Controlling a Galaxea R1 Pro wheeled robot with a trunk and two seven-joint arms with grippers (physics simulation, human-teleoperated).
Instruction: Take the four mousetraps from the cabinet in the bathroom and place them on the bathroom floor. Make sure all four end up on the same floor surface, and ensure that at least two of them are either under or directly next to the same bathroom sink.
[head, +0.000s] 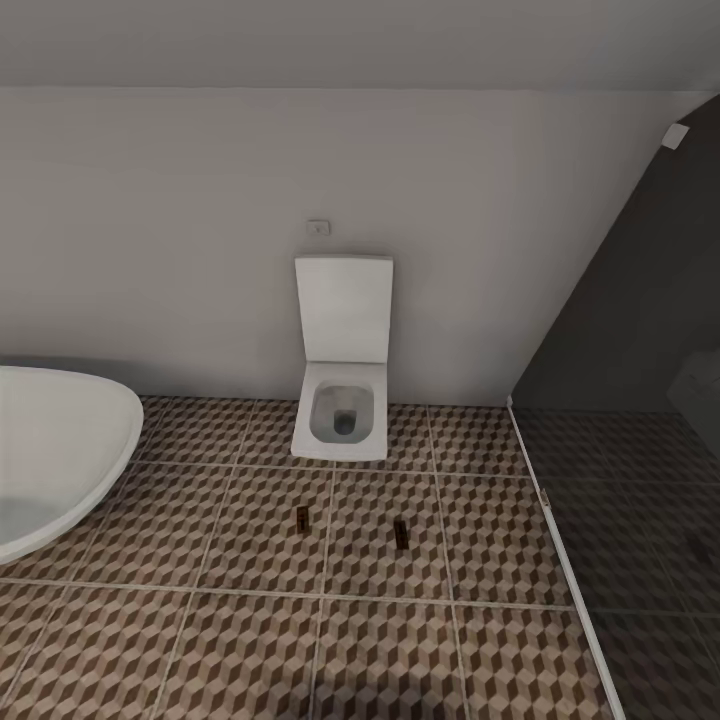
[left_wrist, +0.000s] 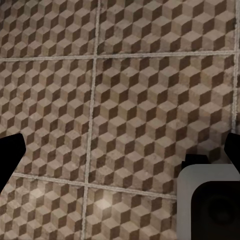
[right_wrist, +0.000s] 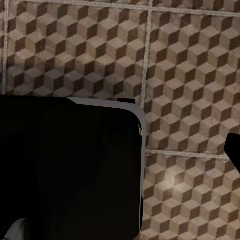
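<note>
Open bathroom floor (head: 250, 640) ahead; toilet (head: 342, 410) at wall, tub (head: 60, 450) left.

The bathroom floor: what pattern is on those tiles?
The bathroom floor has brown-and-beige 3D cubes with light grout lines, clearest in the left wrist view.

Even soft light, slightly blurry render; faint glare spots on bathroom floor (left_wrist: 102, 204).

Under my arms the tiled floor (head: 250, 560) looks matt with pale grout, while beyond it the toilet (head: 342, 385) and the tub (head: 60, 440) beside it look smooth, glossy white.
</note>
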